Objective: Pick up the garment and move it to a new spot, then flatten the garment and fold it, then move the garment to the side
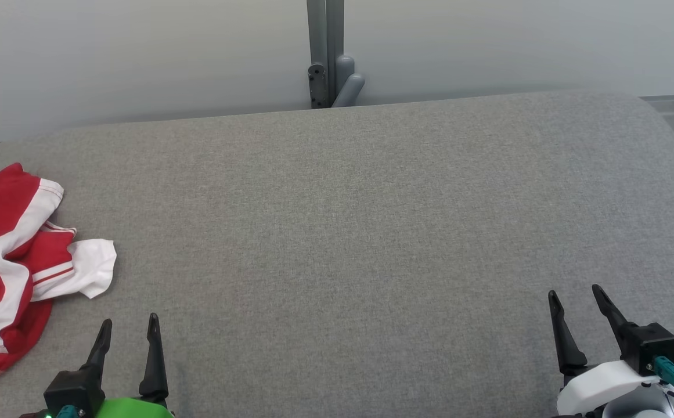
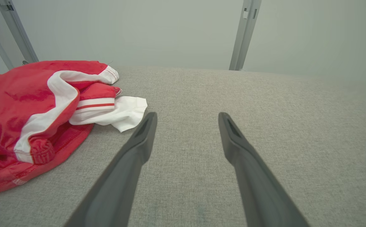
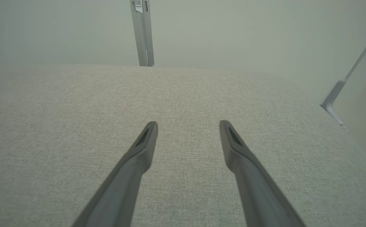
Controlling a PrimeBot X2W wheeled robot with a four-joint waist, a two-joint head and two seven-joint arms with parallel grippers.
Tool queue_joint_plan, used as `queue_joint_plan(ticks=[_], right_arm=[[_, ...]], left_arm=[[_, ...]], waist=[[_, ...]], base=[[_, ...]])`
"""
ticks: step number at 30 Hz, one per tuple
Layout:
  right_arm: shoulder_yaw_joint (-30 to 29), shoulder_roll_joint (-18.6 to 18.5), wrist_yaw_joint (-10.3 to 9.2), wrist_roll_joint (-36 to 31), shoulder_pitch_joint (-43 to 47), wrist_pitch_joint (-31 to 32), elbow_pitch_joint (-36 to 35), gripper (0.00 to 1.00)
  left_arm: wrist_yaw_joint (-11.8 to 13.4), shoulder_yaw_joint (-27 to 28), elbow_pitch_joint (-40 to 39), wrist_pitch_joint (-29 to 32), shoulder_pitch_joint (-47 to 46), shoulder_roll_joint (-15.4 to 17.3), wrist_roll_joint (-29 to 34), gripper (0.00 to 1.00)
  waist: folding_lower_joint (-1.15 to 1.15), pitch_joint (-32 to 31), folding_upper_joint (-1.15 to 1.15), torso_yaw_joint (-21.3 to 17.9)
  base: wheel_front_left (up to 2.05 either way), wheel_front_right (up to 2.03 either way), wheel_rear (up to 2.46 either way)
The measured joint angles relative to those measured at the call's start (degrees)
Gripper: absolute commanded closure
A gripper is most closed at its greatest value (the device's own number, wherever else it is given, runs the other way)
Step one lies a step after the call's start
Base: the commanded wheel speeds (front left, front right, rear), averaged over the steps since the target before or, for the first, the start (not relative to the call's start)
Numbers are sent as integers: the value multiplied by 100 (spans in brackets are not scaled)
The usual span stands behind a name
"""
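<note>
The garment (image 1: 6, 261) is a crumpled red piece with white bands, lying at the far left of the grey padded table (image 1: 342, 232), partly cut off by the head view's edge. My left gripper (image 1: 129, 322) hovers open near the front edge, just right of the garment and apart from it. In the left wrist view the garment (image 2: 34, 113) lies left of my left gripper (image 2: 187, 115), its white flap close to the left fingertip. My right gripper (image 1: 575, 293) stands open at the front right over bare cloth, as the right wrist view confirms with my right gripper (image 3: 188, 123) holding nothing.
A grey metal post (image 1: 326, 52) with a bracket rises behind the table's back edge against a pale wall. Another bracket (image 3: 334, 108) shows off the table's right side. The table top curves down at its corners.
</note>
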Motion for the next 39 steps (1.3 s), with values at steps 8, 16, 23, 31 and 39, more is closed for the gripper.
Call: queue_joint_plan(ticks=[8, 16, 23, 31, 39], right_arm=[[-140, 78, 1, -439, 30, -7, -45, 0], [-190, 79, 1, -539, 38, -7, -77, 0], [-188, 71, 1, -525, 38, -7, -122, 0], [-190, 70, 1, -519, 51, -8, -142, 0], [-16, 149, 1, -498, 85, -8, -147, 0]], left_arm=[[-24, 12, 179, -74, 52, 0, 245, 0], [-45, 18, 237, -98, 49, 0, 298, 0], [-46, 35, 238, -99, 48, 0, 258, 0], [-46, 12, 231, -98, 44, 0, 204, 0], [-46, -75, 247, -99, -37, -5, 200, 0]], waist=[[0, -7, 0, -18], [0, -21, 0, 3], [0, -40, 0, 20], [0, -48, 0, 69], [0, -67, 0, 426]], base=[[0, 0, 0], [0, 0, 0], [0, 0, 0], [0, 0, 0], [0, 0, 0]])
